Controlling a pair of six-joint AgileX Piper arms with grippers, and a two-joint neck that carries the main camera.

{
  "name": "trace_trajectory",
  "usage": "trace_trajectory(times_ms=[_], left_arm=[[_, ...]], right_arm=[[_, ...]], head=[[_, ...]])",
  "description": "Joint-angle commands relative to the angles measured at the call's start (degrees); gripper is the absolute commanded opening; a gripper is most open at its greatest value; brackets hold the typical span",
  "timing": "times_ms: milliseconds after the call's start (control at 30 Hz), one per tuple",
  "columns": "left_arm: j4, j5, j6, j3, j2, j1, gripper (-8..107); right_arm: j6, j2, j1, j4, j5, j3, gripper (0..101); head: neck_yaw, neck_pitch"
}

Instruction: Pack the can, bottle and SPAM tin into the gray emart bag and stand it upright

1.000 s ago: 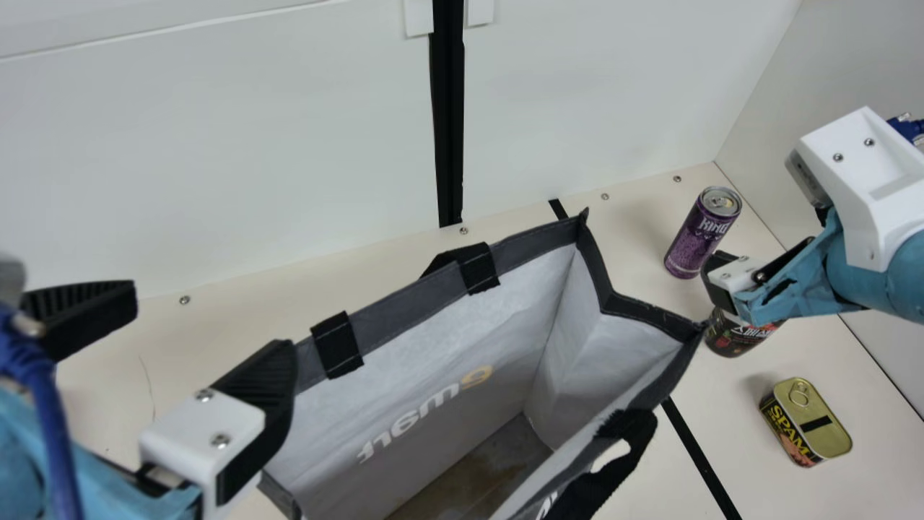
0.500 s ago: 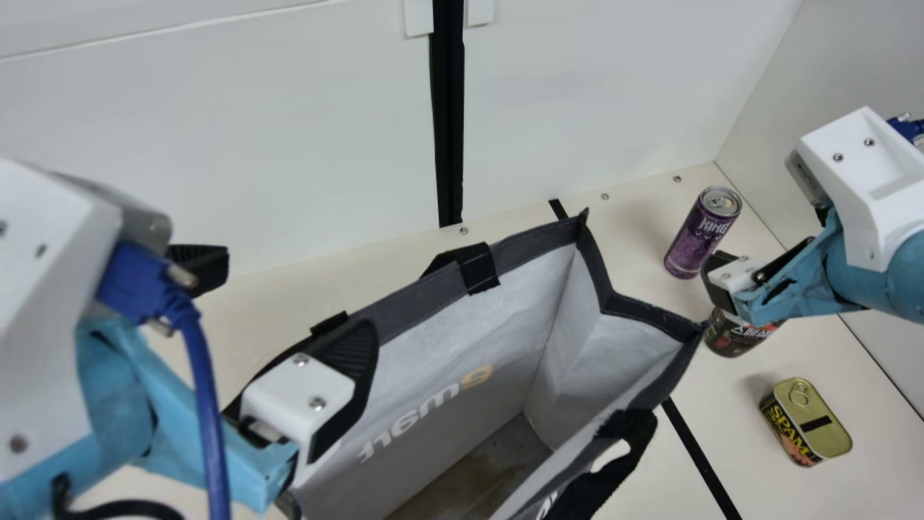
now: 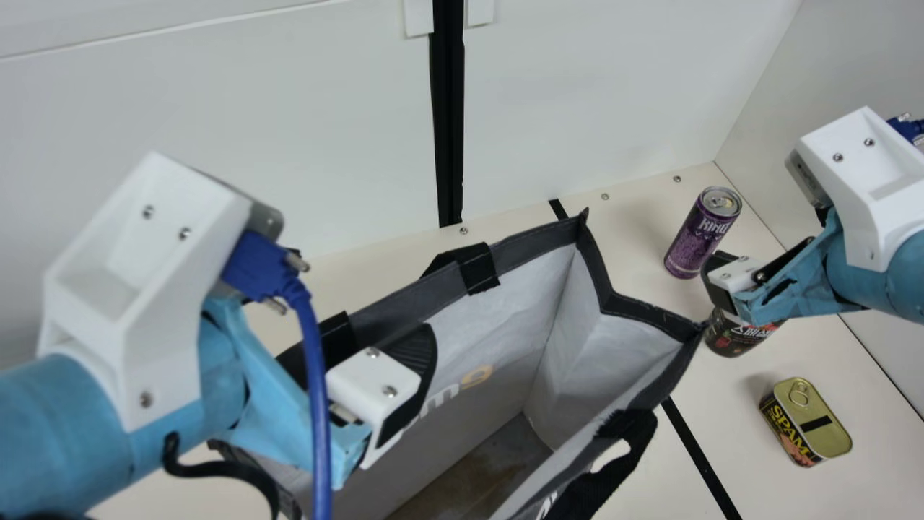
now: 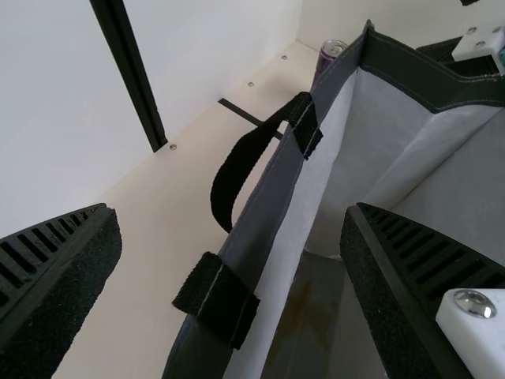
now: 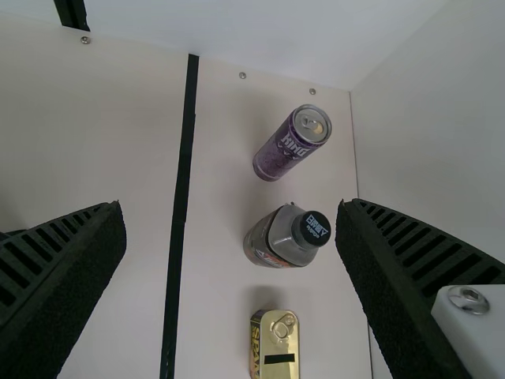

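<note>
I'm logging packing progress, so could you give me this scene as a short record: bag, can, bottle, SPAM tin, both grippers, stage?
bag: gray bag upright, mouth open
can: purple can standing on the table, outside the bag
bottle: bottle standing between can and tin
tin: SPAM tin on the table, pull-ring side up
left_gripper: left gripper open, fingers astride the bag's rim
right_gripper: right gripper open, holding nothing
stage: all three items unpacked
</note>
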Motion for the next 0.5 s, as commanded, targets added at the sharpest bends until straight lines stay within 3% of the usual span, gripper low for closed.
trace_trajectory(times_ms=[0,467], left_arm=[[-0.3,0.1,0.2,0.2,0.4,-0.1,90],[-1.7,0.1,1.4,1.5,3.5,-1.6,90]], right_arm=[[0.0,0.0,0.0,0.0,0.0,0.0,95],[0.0,0.0,0.0,0.0,0.0,0.0,95]], head=[[-0.1,-1.3],[-0.1,-1.3]])
